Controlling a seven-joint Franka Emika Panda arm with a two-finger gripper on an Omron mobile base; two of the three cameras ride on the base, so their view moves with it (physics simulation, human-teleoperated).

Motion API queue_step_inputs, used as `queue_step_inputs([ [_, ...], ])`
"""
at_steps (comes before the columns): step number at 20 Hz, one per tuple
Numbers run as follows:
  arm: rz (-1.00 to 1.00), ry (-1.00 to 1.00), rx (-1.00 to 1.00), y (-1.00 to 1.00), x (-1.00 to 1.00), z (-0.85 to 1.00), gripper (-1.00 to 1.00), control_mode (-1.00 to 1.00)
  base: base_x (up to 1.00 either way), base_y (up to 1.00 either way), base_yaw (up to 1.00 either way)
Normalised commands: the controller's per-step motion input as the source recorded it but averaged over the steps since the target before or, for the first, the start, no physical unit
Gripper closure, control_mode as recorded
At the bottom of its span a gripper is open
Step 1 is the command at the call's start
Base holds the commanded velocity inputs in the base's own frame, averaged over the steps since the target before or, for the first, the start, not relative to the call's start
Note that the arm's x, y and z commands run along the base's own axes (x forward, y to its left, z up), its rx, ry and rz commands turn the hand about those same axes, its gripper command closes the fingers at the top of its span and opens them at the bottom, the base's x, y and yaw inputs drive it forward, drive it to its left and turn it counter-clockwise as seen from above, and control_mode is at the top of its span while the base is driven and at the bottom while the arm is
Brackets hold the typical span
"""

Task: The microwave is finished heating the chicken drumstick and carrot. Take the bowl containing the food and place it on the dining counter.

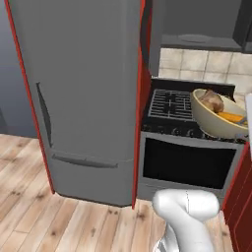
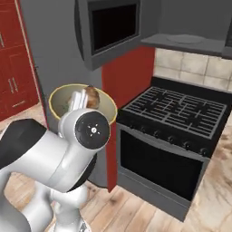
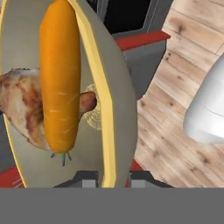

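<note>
While the arm holds it in the air, the bowl (image 1: 216,117) hangs in front of the stove (image 1: 170,106), tilted, its cream wall showing against the black grates in the left base view. In the hand view the gripper (image 3: 113,177) is clamped narrow on the bowl's rim (image 3: 109,131), one finger tip inside the wall and one outside. Inside the bowl lie the drumstick (image 3: 24,111) and the carrot (image 3: 60,78); the carrot rests across the drumstick, touching it, its stem end toward the finger tips. In the left base view the drumstick (image 1: 211,101) sits toward the far side of the bowl and the carrot (image 1: 231,117) toward the right. In the right base view the bowl (image 2: 102,106) shows partly behind the arm's wrist, near the stove's front left corner, with the drumstick (image 2: 90,96) just above the rim. A grey fridge (image 1: 83,98) stands left of the stove, and the microwave (image 2: 111,27) hangs above, door open. Wooden floor (image 1: 29,197) lies below.
</note>
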Motion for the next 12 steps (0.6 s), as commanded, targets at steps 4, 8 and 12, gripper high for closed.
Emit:
queue_step_inputs([
  [4,0.0,0.0,0.0,0.0,0.0,0.0,1.0,1.0,-0.54,0.0,1.0],
  [8,0.0,0.0,0.0,0.0,0.0,0.0,1.0,1.0,-0.35,0.04,1.0],
  [12,0.0,0.0,0.0,0.0,0.0,0.0,1.0,1.0,-0.12,0.12,1.0],
])
